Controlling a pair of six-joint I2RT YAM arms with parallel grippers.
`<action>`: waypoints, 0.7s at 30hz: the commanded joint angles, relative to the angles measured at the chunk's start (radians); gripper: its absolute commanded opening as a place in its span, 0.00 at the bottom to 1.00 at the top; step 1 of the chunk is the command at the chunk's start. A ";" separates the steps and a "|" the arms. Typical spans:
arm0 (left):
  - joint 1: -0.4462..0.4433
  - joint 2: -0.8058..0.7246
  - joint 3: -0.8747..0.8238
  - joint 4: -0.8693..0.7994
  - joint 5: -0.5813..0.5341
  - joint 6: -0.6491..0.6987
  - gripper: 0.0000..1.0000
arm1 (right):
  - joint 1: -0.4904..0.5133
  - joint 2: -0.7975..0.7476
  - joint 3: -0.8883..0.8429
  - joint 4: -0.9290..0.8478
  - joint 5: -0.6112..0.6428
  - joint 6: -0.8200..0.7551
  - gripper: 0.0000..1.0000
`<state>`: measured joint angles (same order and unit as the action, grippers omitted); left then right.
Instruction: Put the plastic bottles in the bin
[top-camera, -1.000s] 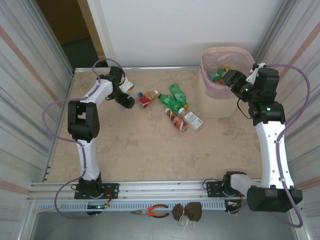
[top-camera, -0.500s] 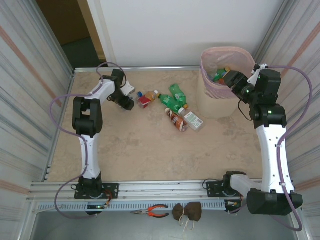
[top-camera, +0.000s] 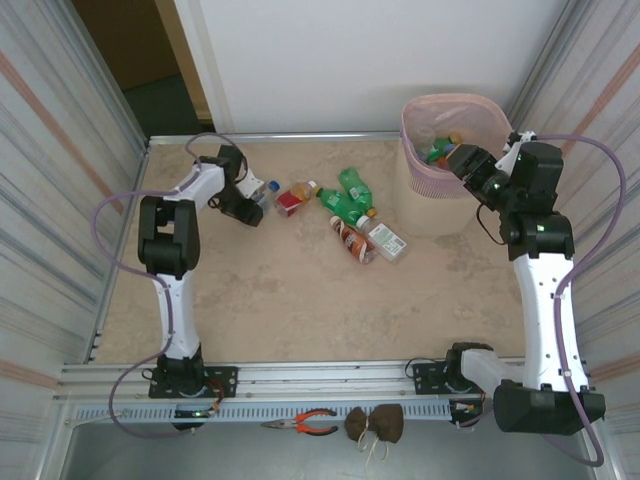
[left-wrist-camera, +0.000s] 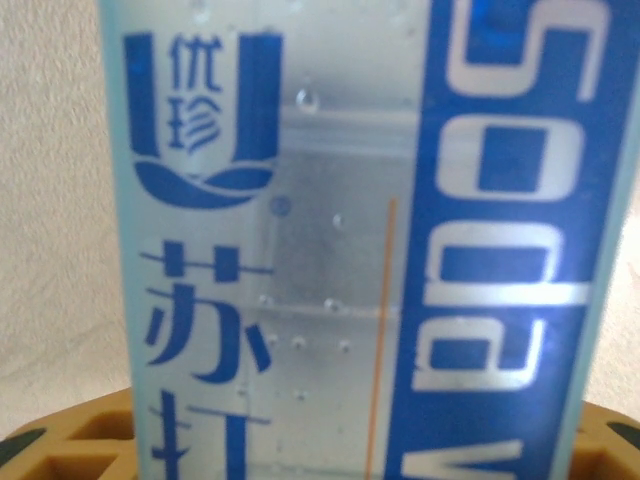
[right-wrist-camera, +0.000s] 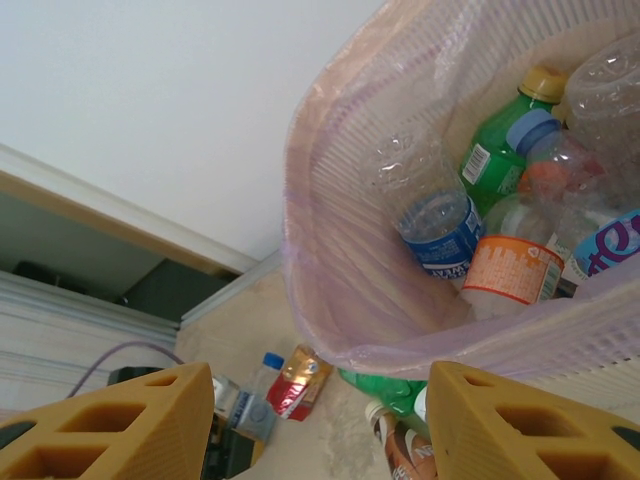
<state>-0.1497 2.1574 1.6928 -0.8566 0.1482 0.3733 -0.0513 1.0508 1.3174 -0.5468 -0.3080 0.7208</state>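
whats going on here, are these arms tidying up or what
Two robot arms are moving plastic bottles off the table into a pink bin. The left pincer is at a clear soda bottle with a blue label, which sits between its fingers; whether it is gripped is unclear. The right pincer hovers open and empty over the bin, which holds several dropped bottles. About five lie loose on the table.

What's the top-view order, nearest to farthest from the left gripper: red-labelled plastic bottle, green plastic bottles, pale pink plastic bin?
1. Red-labelled plastic bottle, just right of it.
2. Green plastic bottles, mid-table, farther right.
3. Pale pink plastic bin, far right corner.
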 joint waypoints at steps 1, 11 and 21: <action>0.007 -0.094 -0.045 -0.006 0.019 -0.025 0.49 | -0.005 -0.035 -0.016 -0.005 -0.003 -0.014 0.58; 0.006 -0.354 -0.215 0.110 0.086 -0.113 0.48 | 0.006 -0.100 -0.081 0.050 -0.090 -0.024 0.63; -0.007 -0.713 -0.449 0.452 0.544 -0.308 0.48 | 0.063 -0.199 -0.206 0.302 -0.308 -0.090 0.73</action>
<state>-0.1509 1.5288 1.2919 -0.5507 0.4969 0.1604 -0.0082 0.8822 1.1255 -0.3618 -0.5213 0.6849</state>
